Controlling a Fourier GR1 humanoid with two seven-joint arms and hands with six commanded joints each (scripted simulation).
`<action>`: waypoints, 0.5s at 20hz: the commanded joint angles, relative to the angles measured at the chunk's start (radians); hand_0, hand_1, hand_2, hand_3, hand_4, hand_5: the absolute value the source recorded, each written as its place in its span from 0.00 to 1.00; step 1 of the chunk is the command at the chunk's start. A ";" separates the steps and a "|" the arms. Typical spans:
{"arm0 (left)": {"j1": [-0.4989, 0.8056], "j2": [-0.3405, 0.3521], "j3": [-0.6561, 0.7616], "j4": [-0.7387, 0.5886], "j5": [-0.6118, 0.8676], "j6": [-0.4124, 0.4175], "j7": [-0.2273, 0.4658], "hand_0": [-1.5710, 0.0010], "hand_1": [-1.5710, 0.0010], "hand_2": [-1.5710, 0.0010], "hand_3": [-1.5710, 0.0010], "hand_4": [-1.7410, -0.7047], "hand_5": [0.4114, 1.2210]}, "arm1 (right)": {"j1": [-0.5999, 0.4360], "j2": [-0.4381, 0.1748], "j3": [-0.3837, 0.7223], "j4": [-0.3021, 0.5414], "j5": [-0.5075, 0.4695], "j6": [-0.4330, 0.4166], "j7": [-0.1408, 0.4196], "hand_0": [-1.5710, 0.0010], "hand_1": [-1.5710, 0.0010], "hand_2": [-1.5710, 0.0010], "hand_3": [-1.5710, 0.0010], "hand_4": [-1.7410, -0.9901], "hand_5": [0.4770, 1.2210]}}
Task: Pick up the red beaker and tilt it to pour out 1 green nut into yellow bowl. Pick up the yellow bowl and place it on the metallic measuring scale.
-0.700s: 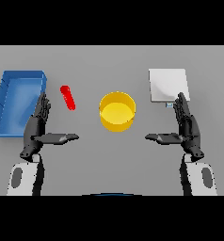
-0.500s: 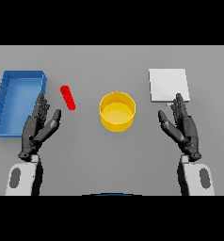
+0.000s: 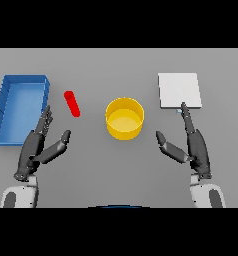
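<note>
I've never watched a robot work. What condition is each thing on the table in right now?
red beaker: standing upright, untouched
yellow bowl: upright, on the table
blue tray: nothing visible inside
metallic scale: nothing on it
left hand: open
right hand: open

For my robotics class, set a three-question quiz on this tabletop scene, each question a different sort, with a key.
1. True or false: the left hand holds the small red beaker.
2. What lies nearest the right hand? A) blue rectangular tray B) flat metallic measuring scale C) the beaker
3. Fill in: the round yellow bowl sits between the beaker and the ____.

Key: 1 false; 2 B; 3 scale.
</note>
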 commanded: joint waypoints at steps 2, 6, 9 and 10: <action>-0.033 0.001 0.004 0.036 -0.002 -0.003 0.029 1.00 1.00 1.00 1.00 0.58 0.29 | -0.003 -0.007 -0.008 0.001 -0.023 0.017 -0.001 1.00 1.00 1.00 1.00 0.79 0.18; -0.139 -0.004 0.032 0.173 0.003 -0.006 0.038 1.00 1.00 1.00 1.00 0.56 0.29 | -0.002 -0.007 -0.018 0.009 -0.068 0.048 -0.010 1.00 1.00 1.00 1.00 0.72 0.20; -0.236 0.008 0.073 0.315 0.002 -0.004 0.010 1.00 1.00 1.00 1.00 0.54 0.29 | 0.003 -0.001 -0.012 0.008 -0.070 0.053 -0.020 1.00 1.00 1.00 1.00 0.70 0.20; -0.267 0.007 0.079 0.363 -0.003 -0.002 -0.001 1.00 1.00 1.00 1.00 0.54 0.29 | 0.005 0.004 -0.010 0.011 -0.071 0.053 -0.020 1.00 1.00 1.00 1.00 0.69 0.20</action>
